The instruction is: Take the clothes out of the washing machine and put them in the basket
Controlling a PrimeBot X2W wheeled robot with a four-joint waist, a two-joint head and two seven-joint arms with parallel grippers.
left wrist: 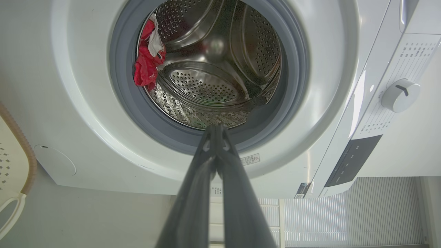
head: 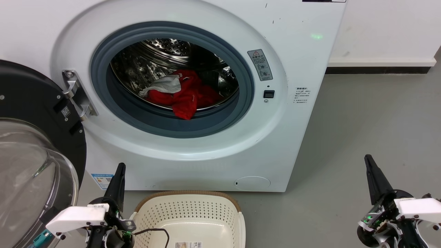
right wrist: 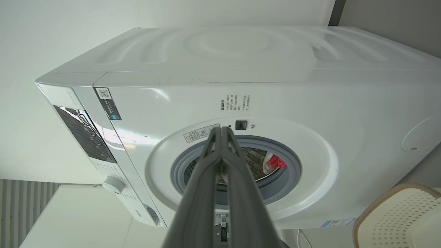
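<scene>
I'm watching the clothes (head: 184, 91) lying in the washer (head: 293, 51) drum (head: 165, 46), a red fold drooping onto the grey seal (head: 172, 125). The basket (head: 189, 210) is sitting on the floor (head: 361, 120) in front of the washer. My left gripper (head: 120, 167) and right gripper (head: 368, 160) are hovering low, fingers (head: 117, 186) pressed together, holding nothing.

Warning-triangle sticker (head: 259, 64) on the washing machine (head: 303, 51) front, right of the porthole; small print there illegible; barcode label (head: 188, 245) inside the basket (head: 187, 208), digits unreadable
</scene>
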